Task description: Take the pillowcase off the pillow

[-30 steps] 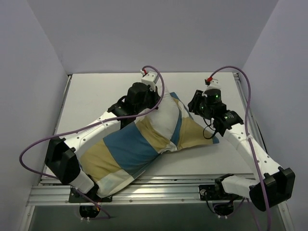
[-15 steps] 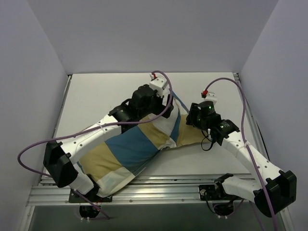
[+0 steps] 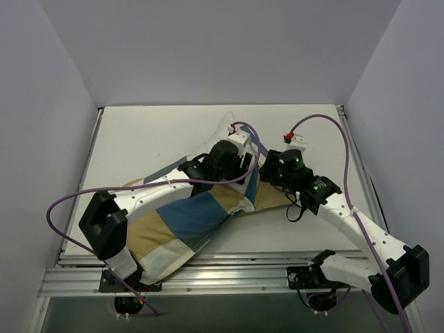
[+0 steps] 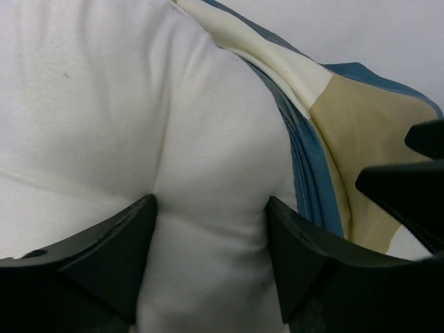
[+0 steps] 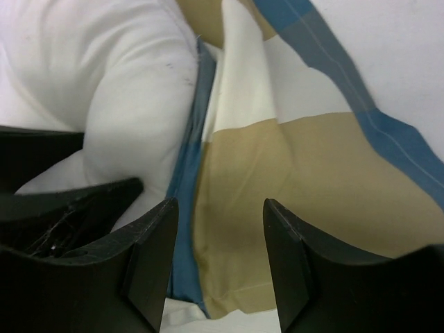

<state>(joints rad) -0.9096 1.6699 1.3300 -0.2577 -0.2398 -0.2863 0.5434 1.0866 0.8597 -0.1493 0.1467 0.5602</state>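
White plump pillow (image 4: 90,104) bulges inside the spread left hand (image 4: 210,205); the right hand (image 5: 218,205), likewise spread, hangs seemingly just above the blue-tan-cream patchwork pillowcase (image 5: 298,180). Closing here may pinch both layers together.

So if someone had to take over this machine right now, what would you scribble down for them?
Left pincer: open, jaws pressed astride the bare white end of the pillow.
Right pincer: open, poised over the loose edge of the pillowcase, nothing visibly held.
Done: one end of the pillow is exposed.
Left: pull the pillowcase off the rest, which it covers.
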